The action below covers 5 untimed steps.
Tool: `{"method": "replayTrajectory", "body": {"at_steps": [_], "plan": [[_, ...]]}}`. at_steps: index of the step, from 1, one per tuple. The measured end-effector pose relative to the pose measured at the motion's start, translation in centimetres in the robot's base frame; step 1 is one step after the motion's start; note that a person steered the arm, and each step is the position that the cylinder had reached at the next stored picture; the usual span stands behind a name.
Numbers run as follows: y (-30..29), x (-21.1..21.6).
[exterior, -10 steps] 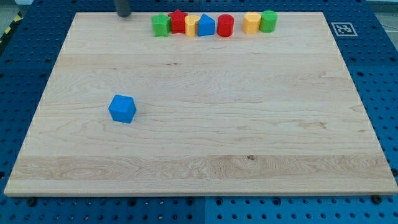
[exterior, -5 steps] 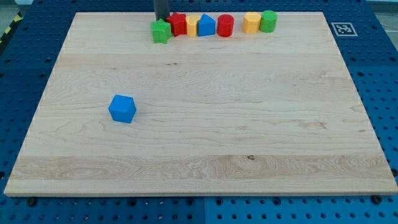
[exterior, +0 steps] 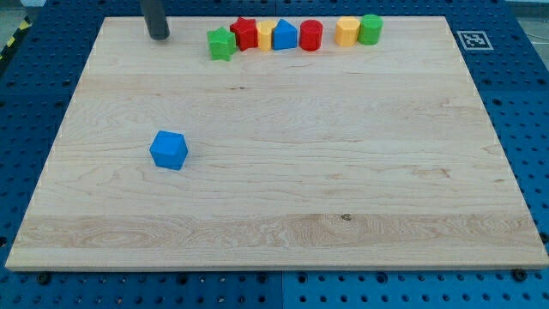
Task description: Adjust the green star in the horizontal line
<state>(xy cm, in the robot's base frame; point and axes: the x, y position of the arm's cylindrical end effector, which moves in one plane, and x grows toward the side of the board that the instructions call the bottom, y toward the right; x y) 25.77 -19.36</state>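
The green star (exterior: 221,43) lies at the left end of a row of blocks along the board's top edge, slightly below the row's line. To its right stand a red star (exterior: 245,33), a yellow block (exterior: 265,35), a blue house-shaped block (exterior: 285,34), a red cylinder (exterior: 310,36), a yellow block (exterior: 346,31) and a green cylinder (exterior: 370,29). My tip (exterior: 158,35) rests on the board to the left of the green star, apart from it.
A blue cube (exterior: 168,149) sits alone at the board's left middle. The wooden board (exterior: 283,215) lies on a blue pegboard table. A black-and-white marker tag (exterior: 473,39) sits off the board's top right corner.
My tip went right to just above the green star, then back left. The green star has shifted slightly down, out of the row's line.
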Motion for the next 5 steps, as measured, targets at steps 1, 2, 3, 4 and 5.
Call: {"method": "replayTrajectory", "body": {"at_steps": [1, 2, 3, 4, 5], "plan": [[1.7, 5.1], [4.0, 8.5], [6.4, 8.2], [7.2, 6.4], [7.8, 4.6]]}}
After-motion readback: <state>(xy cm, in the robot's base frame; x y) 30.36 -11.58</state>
